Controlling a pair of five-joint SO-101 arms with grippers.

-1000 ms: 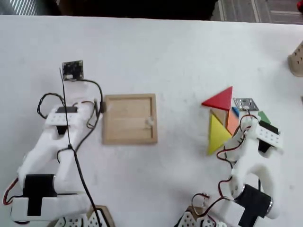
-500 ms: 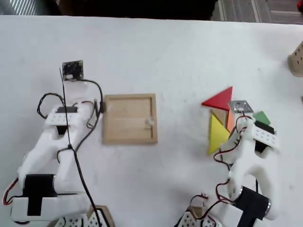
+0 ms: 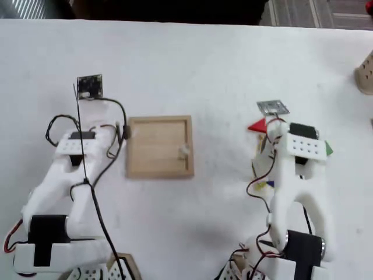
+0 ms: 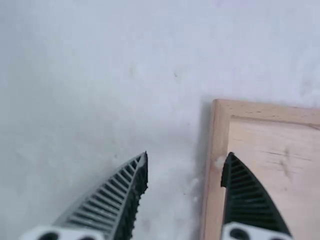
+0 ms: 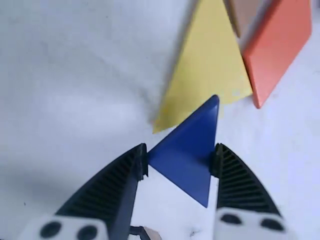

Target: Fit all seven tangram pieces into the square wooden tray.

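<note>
A: Blue triangle (image 5: 187, 152) first. Where is it?

B: Between the fingers of the right tool (image 5: 180, 148). They press on one corner and the edge opposite it, so the tool is clamped on it. The sharp corner points straight ahead of the tool and overlaps the near edge of the yellow triangle (image 5: 207, 65).

A: And beyond that?

B: Just past the tool's tips the yellow triangle lies flat on the white table (image 3: 221, 70). An orange piece (image 5: 277, 47) sits just beside it, meeting it along one edge. A tan piece (image 5: 247, 15) is wedged between those two, farther from the tool. From above, the right arm (image 3: 294, 175) covers most of this cluster. A red triangle (image 3: 257, 125) pokes out on one side of its wrist, and a corner of a green piece (image 3: 328, 149) shows on the other.

A: The wooden tray (image 3: 158, 146)?

B: Well apart from the right tool, across the table, lying flat with its bare wooden floor showing. It is at the left tool (image 4: 186, 165) instead.

A: How does that one stand?

B: Its fingers are apart and astride the tray's rim. One finger is over the table outside the rim, the other over the floor just inside. I cannot tell whether either finger touches the wood.
</note>
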